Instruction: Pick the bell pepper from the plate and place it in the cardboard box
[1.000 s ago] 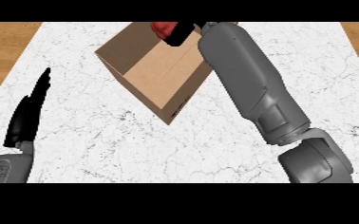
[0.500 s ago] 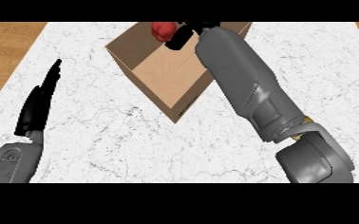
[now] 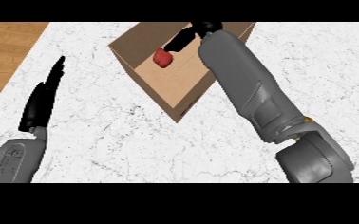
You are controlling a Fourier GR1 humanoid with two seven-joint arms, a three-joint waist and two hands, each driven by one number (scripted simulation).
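Observation:
The red bell pepper lies inside the open cardboard box, near its far left wall. My right hand hangs over the box just right of the pepper. Its fingers are straight and point down at the pepper, with their tips beside it and not curled round it. The grey right forearm crosses the box's right side and hides that wall. At the left of the counter my left hand rests open with its fingers pointing up. No plate is in view.
The white marble counter spreads round the box. Its left edge meets a strip of wooden floor at the upper left. The box's near corner points toward me.
The pepper has gone from my right hand's fingers at the box's far rim down into the box, and the fingers have straightened. The box still shows at about the same height in the view.

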